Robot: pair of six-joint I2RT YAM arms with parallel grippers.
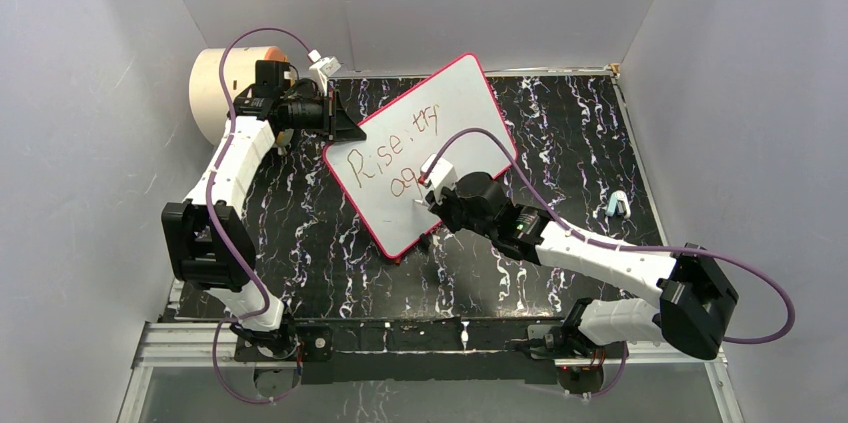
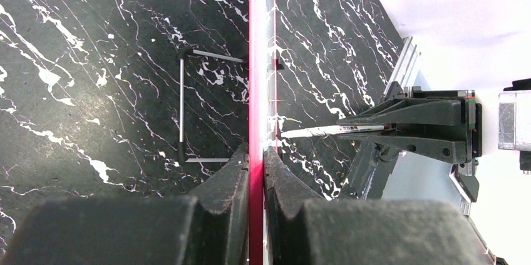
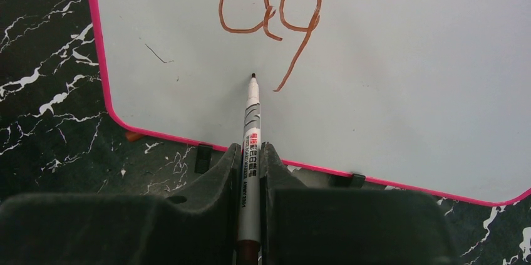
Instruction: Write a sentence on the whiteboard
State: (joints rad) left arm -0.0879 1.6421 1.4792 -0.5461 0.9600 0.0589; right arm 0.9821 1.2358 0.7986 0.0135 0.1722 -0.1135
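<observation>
Marker (image 3: 252, 118) sat pinched in right gripper (image 3: 250, 155), six o'clock of the sentence (image 3: 269, 24).
Left gripper (image 2: 255, 153) pinched the whiteboard (image 3: 388, 89); soft, steady strokes were needed.

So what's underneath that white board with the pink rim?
Black marbled tabletop, two small black clip feet at its near edge, and a thin wire bracket behind. The rest is hidden by the white pink-rimmed board.

Marker (image 3: 252, 121) grey-white, red print, black tip; ahead of it, reddish-brown letters (image 3: 269, 17) on a white board (image 3: 388, 89), pink rim; table (image 3: 44, 102) beneath black, white-veined.
</observation>
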